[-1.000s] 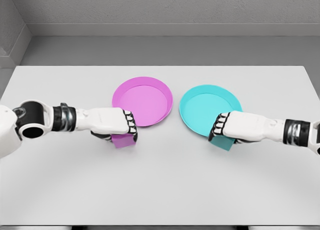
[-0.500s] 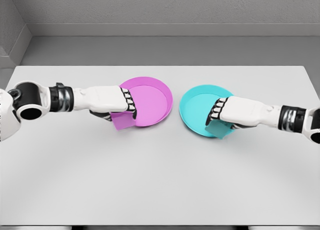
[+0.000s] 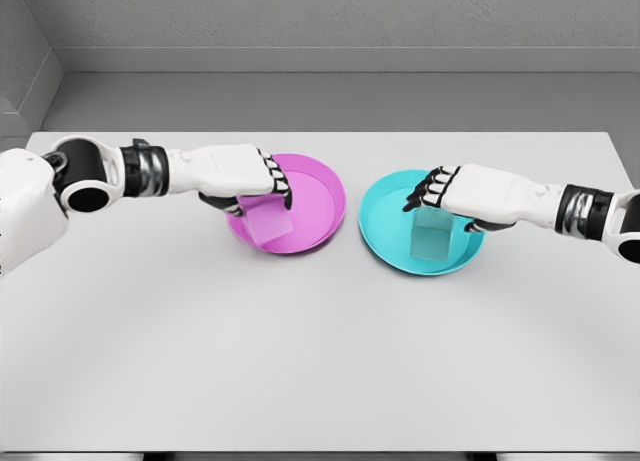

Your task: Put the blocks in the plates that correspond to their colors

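**Pink block held over its plate, teal block let go at its plate**

A pale grey desk (image 3: 320,361) stands before grey walls. It carries two plates and two blocks. The left robot hand (image 3: 245,181) grips the pink block (image 3: 268,221) above the pink plate (image 3: 318,186); the right robot hand (image 3: 450,193) lets go of the teal block (image 3: 432,236) at the teal plate (image 3: 385,216). A second earlier, both blocks were in front of the plates.

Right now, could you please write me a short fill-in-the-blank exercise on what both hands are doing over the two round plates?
1. The left hand holds the pink cube block over the round ____ plate.
2. The right hand releases the ____ cube block.
3. The round cyan plate lies to the ____ of the pink one.

Missing words: pink; cyan; right
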Robot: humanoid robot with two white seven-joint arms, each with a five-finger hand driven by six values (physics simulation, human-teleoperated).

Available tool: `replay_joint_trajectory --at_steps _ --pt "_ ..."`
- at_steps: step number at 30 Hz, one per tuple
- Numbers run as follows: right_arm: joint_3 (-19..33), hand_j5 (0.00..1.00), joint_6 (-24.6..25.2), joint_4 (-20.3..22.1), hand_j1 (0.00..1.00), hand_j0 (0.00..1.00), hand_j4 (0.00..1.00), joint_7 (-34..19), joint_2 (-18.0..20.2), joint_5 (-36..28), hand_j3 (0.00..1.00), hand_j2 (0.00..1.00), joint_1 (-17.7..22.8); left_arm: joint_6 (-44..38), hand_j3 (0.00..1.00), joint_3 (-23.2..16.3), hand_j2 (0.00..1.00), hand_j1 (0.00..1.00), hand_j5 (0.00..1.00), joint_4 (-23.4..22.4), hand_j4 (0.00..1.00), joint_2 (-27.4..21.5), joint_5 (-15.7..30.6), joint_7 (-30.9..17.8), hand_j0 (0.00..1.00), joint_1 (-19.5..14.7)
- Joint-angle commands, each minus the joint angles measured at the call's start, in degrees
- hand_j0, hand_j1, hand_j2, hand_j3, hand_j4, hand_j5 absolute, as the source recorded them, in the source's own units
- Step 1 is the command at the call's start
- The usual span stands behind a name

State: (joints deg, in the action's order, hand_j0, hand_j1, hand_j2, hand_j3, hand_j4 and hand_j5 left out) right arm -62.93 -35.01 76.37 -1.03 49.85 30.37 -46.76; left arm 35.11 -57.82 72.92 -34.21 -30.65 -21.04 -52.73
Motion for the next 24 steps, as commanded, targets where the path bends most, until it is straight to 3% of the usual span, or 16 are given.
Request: replay_joint_trajectory --at_steps 1,10,14,19,20,21,22,24 --pt "0.61 1.0 0.01 -0.08 1.0 1.0 1.0 0.07 -0.01 -0.49 1.0 1.0 -0.09 -0.11 0.62 0.07 0.62 0.62 0.62 -1.9 0.62 1.68 0.33 0.04 0.62 -0.18" --pt "3.07 1.0 0.01 -1.4 1.0 1.0 1.0 0.24 1.13 -0.58 1.0 1.0 0.09 -0.11 0.62 0.16 0.62 0.62 0.62 -6.12 0.62 2.92 0.41 0.04 0.62 -2.29" --pt "7.02 1.0 0.01 -1.4 1.0 1.0 1.0 0.86 5.43 -0.84 1.0 1.0 0.79 -0.11 0.62 0.25 0.62 0.62 0.62 -9.11 0.62 4.06 0.41 0.04 0.62 -3.17" --pt "17.05 1.0 0.01 -1.31 1.0 1.0 1.0 1.91 7.19 -0.84 1.0 1.0 8.17 -0.11 0.63 0.95 0.63 0.63 0.63 -11.48 0.63 4.76 0.33 0.04 0.63 -3.52" --pt "17.22 1.0 0.01 -1.31 1.0 1.0 1.0 3.84 7.89 -0.84 1.0 1.0 8.44 -0.11 0.67 1.13 0.67 0.67 0.67 -11.83 0.67 4.85 0.33 0.04 0.67 -3.52" --pt "17.84 1.0 0.01 -1.23 1.0 1.0 1.0 4.55 8.51 -0.84 1.0 1.0 8.53 -0.11 0.9 1.74 0.9 0.9 0.9 -11.92 0.9 4.85 0.41 0.21 0.9 -3.52" --pt "18.63 1.0 0.01 -1.23 1.0 1.0 1.0 4.55 8.51 -0.84 1.0 1.0 9.14 -0.11 1.0 1.74 1.0 1.0 1.0 -11.75 1.0 4.94 0.5 0.39 1.0 -3.43" --pt "20.04 1.0 0.01 -1.23 1.0 1.0 1.0 4.55 8.51 -0.84 1.0 1.0 10.54 -0.11 1.0 1.92 1.0 1.0 1.0 -11.92 1.0 4.94 0.59 0.47 1.0 -3.43"
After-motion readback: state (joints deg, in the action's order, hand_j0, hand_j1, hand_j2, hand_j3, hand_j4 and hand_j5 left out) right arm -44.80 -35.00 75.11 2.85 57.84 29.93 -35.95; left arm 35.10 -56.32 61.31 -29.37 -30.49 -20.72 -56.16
